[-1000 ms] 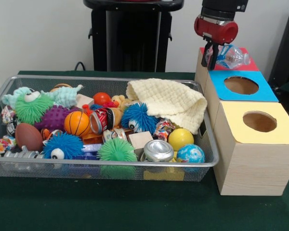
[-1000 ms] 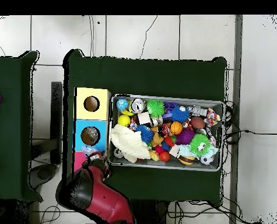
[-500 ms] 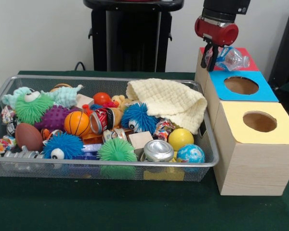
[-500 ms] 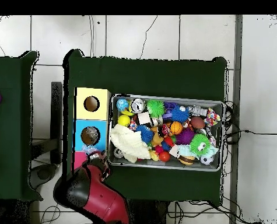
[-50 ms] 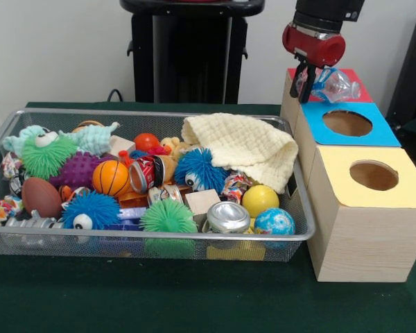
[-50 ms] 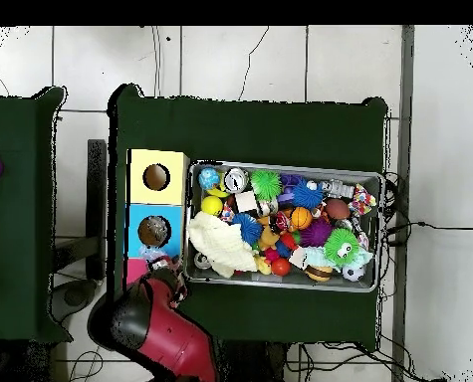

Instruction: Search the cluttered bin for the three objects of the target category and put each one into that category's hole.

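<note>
My gripper (image 5: 306, 83) hangs over the red-topped box (image 5: 356, 95) at the far right, shut on a crushed clear plastic bottle (image 5: 334, 84) that sticks out to its right. From above, the gripper (image 6: 160, 269) and the bottle (image 6: 157, 258) sit over the red box (image 6: 133, 271), next to the blue box. The blue box (image 5: 374, 133) and the yellow box (image 5: 347, 179) each have a round hole on top. The wire bin (image 5: 159, 236) is full of toys and cans, among them a crushed silver can (image 5: 228, 216) and a red can (image 5: 147, 172).
A cream cloth (image 5: 243, 146) covers the bin's right back corner. Balls, spiky toys and a wooden block (image 5: 202, 201) crowd the rest of it. The three boxes stand in a row tight against the bin's right side. The table is covered in green cloth (image 5: 194, 298).
The gripper with the bottle has stayed in place over the red box. Nothing in the bin has moved.
</note>
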Controlling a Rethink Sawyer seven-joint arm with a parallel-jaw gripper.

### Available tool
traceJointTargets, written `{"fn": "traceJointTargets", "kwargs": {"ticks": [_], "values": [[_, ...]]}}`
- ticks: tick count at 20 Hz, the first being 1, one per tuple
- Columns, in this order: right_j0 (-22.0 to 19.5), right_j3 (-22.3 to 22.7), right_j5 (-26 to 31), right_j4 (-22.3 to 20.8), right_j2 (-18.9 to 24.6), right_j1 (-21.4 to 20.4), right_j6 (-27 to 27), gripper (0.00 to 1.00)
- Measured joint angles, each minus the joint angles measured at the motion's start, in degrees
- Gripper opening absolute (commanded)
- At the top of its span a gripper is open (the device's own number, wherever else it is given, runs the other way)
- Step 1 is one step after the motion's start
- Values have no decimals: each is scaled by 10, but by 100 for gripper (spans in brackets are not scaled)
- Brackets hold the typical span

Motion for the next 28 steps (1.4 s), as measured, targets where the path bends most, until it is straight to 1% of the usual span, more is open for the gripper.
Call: {"fn": "traceJointTargets", "kwargs": {"ticks": [4,8,19,23,28], "values": [[12,-15,24,4,-18,10,0,0],[18,-27,36,6,-28,16,0,0],[29,-82,39,13,-53,20,0,0],[36,-94,44,14,-62,20,0,0],[38,-103,45,18,-64,20,0,0]]}}
